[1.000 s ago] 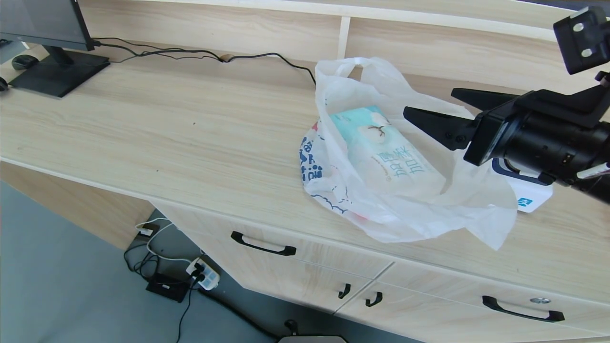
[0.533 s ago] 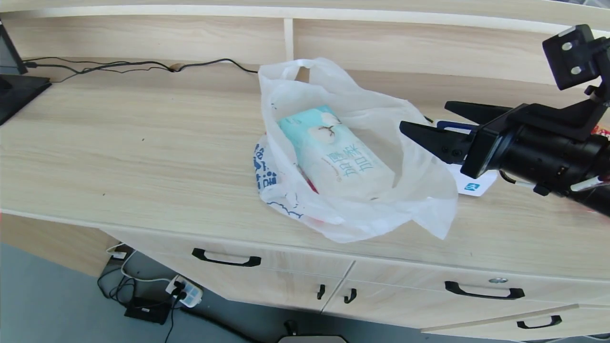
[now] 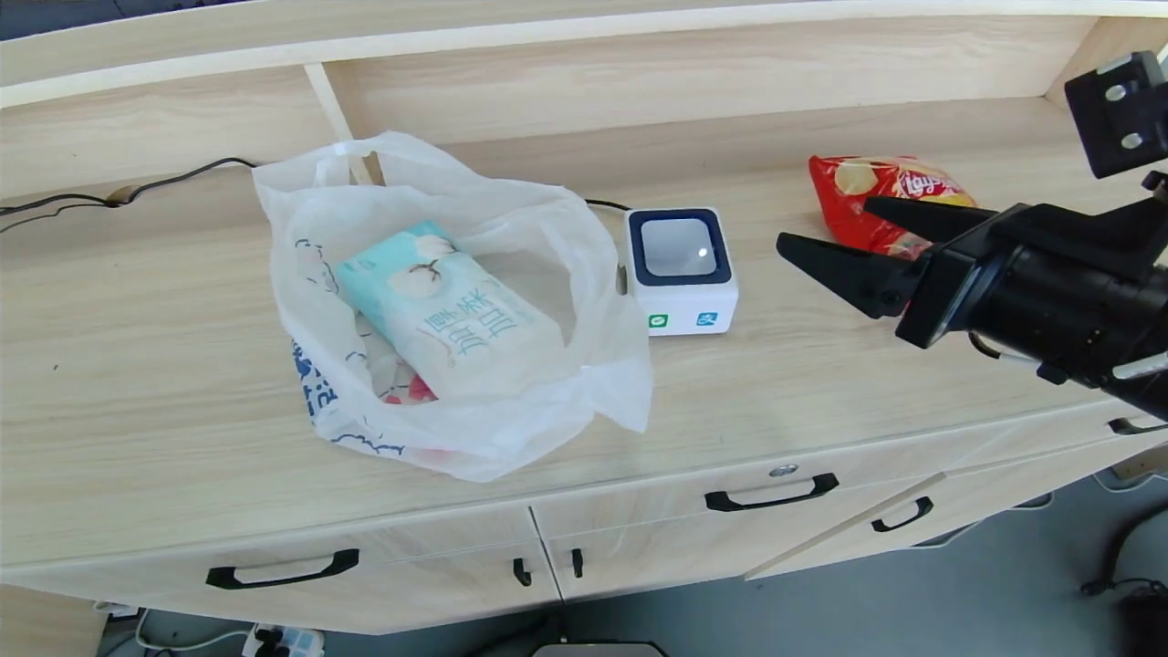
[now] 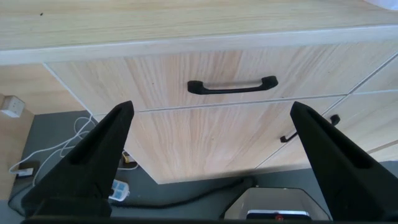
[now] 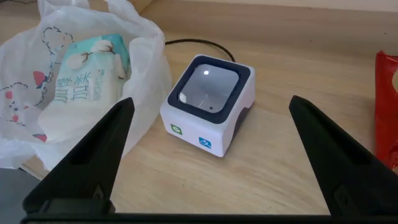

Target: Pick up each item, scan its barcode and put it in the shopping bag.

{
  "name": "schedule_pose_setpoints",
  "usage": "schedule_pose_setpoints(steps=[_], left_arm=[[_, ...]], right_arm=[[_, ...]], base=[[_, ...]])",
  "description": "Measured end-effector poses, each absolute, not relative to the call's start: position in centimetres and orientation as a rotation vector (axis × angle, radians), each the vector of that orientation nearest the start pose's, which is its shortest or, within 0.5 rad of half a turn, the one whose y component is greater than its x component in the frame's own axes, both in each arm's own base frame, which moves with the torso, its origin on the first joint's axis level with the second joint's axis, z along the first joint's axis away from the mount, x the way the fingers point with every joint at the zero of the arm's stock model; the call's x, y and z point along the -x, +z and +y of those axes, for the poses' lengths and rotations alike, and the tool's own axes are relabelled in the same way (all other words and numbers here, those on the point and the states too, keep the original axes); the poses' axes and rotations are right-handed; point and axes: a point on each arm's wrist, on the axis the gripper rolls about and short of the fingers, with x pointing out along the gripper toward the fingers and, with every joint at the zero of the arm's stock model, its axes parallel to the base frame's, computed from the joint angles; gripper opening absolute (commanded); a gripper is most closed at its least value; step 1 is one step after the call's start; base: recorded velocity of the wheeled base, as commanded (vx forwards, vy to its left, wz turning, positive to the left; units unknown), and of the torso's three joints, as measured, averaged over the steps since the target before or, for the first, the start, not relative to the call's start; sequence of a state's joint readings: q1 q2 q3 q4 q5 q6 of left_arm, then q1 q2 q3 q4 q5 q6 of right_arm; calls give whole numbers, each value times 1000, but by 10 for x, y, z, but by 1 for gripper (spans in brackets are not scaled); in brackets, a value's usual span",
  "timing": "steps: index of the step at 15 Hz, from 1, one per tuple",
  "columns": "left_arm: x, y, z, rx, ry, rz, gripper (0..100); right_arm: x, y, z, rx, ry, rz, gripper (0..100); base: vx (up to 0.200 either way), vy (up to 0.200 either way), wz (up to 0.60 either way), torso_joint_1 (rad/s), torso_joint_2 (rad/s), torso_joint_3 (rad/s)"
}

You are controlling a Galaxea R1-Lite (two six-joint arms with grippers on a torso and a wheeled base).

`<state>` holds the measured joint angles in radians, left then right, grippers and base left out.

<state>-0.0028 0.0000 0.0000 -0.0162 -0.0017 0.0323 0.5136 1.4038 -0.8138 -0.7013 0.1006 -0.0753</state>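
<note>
Shopping bag (image 3: 584, 274) holds a tissue pack (image 3: 447, 315).

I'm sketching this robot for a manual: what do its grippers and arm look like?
Both grippers have two black, wedge-shaped fingers tapering to points: the right gripper in the head view, the left gripper in its wrist view. The right one joins a black cylindrical wrist; a black bracket bears two pale screws.
</note>
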Motion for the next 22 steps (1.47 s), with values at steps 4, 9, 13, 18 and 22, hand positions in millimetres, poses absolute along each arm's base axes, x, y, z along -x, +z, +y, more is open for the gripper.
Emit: schedule_pose_setpoints(steps=[4, 9, 13, 18, 22], left_arm=[[23, 77, 0, -32, -4, -17, 100], [23, 77, 0, -32, -5, -17, 100], [23, 77, 0, -32, -5, -17, 100], [23, 77, 0, -33, -4, -16, 100], [23, 77, 0, -32, -5, -15, 100]], right_arm=[[-183, 261, 106, -79, 633, -89, 100], [-163, 249, 96, -95, 701, -60, 100], [-159, 250, 94, -139, 711, -51, 100], [-167, 243, 91, -151, 677, -40, 100], [-169, 238, 88, -148, 646, -23, 100]], base=[[0, 0, 0, 0, 0, 0], [0, 0, 0, 0, 0, 0], [0, -50, 0, 2, 1, 2], [0, -200, 0, 7, 3, 1], [0, -200, 0, -1, 0, 1]])
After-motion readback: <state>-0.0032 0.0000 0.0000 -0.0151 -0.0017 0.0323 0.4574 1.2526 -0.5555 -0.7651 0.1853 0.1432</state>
